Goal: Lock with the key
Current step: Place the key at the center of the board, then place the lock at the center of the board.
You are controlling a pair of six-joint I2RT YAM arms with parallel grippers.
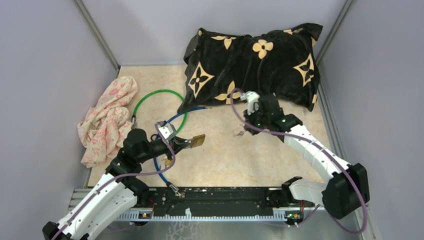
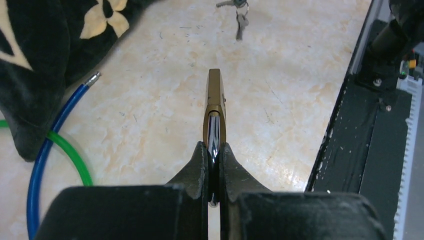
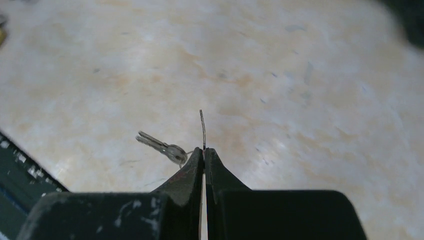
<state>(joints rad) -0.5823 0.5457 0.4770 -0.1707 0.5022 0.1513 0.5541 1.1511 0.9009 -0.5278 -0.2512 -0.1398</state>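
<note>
The left end effector (image 2: 214,150) is closed on the silver shackle of a brass padlock (image 2: 215,100), gripping it so that the body points straight away from the fingers, clear of the table (image 1: 225,155). In the top view this padlock sits at about 8 o'clock from the table's middle. The right end effector (image 3: 204,152) is clamped shut on a thin key (image 3: 202,127), seen edge-on and sticking out past the fingertips. A second key (image 3: 162,146) hangs beside it at 9 o'clock in the right wrist view, above the table surface. From above, the key bunch is held up close to the table's centre, well apart from the padlock and toward 3 o'clock of it. A black pillow (image 1: 250,60) with tan flower patterns fills the far side at 12 to 1 o'clock. A crumpled pink floral cloth (image 1: 107,120) lies at 9 o'clock against the left wall. Between the cloth and the pillow, a green cable loop (image 1: 161,90) and a blue cable (image 2: 55,125) cross each other on the table. A black rail (image 1: 225,197) runs along the near edge at 6 o'clock.
</note>
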